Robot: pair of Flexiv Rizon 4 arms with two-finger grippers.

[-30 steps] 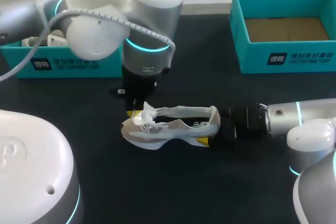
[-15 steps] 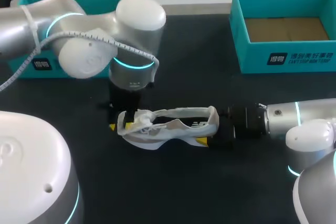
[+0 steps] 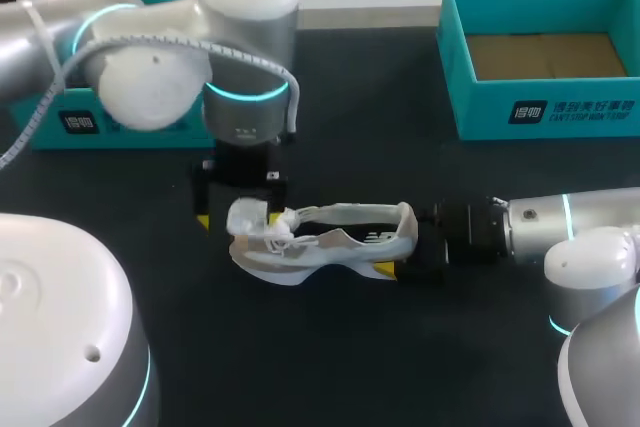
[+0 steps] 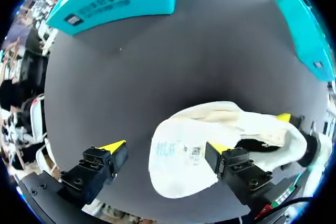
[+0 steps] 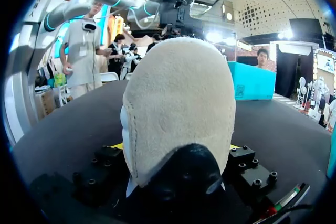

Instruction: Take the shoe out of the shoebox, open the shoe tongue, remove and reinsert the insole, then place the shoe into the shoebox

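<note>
The shoe [image 3: 325,237] stands upright in the middle of the black tabletop [image 3: 330,347]. Its heel is clamped in the right gripper [image 3: 405,247], and it has not moved. The left gripper [image 3: 238,209] has slid from over the laces out to the shoe's toe, fingers spread wide, gripping nothing. An open teal shoebox [image 3: 540,112] stands beyond the shoe's heel end, and another teal box [image 3: 70,137] beyond its toe.

Head cam looks down on the table [image 3: 340,107] from behind, left wrist cam's close above the shoe [image 4: 210,140], right wrist cam's probably jammed at its heel, all 3 share it.
</note>
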